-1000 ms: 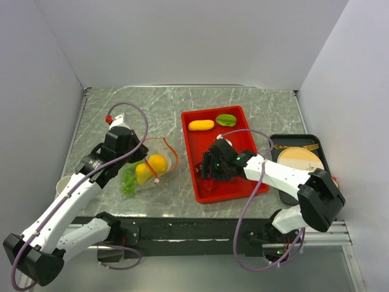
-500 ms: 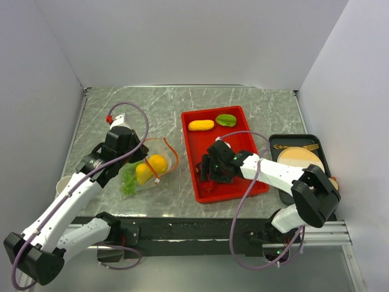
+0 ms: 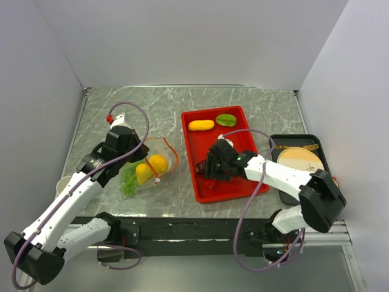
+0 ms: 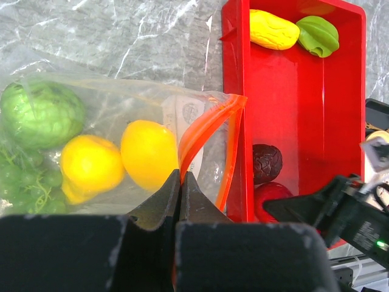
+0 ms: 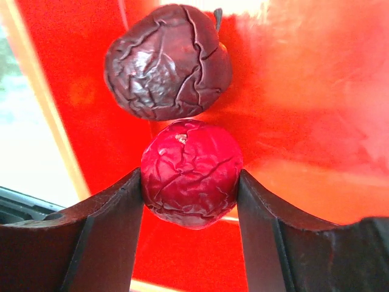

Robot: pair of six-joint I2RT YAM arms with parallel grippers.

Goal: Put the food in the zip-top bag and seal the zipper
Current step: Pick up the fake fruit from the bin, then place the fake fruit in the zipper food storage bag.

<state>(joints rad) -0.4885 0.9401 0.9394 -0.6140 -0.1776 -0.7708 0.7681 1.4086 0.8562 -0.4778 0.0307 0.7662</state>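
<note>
The clear zip-top bag [image 3: 150, 168] lies left of the red tray [image 3: 194, 146]. It holds two yellow fruits [image 4: 149, 155], a green round fruit [image 4: 42, 112] and green grapes [image 4: 24, 182]. My left gripper [image 4: 180, 179] is shut on the bag's mouth at the orange-red zipper [image 4: 206, 131]. My right gripper [image 5: 190, 188] is shut on a red fruit [image 5: 191, 173] in the tray's near part, its fingers touching both sides. A dark red fruit [image 5: 167, 61] lies just beyond it. A yellow food [image 3: 200, 125] and a green one [image 3: 226, 120] lie at the tray's far end.
A black tray [image 3: 284, 141] with a tan plate [image 3: 298, 159] and wooden cutlery stands right of the red tray. A pale cup [image 3: 62, 182] sits at the table's left edge. Grey walls close in the left, back and right.
My right gripper has shifted slightly to the right in the tray's near part. The left arm and the bag have not moved.
</note>
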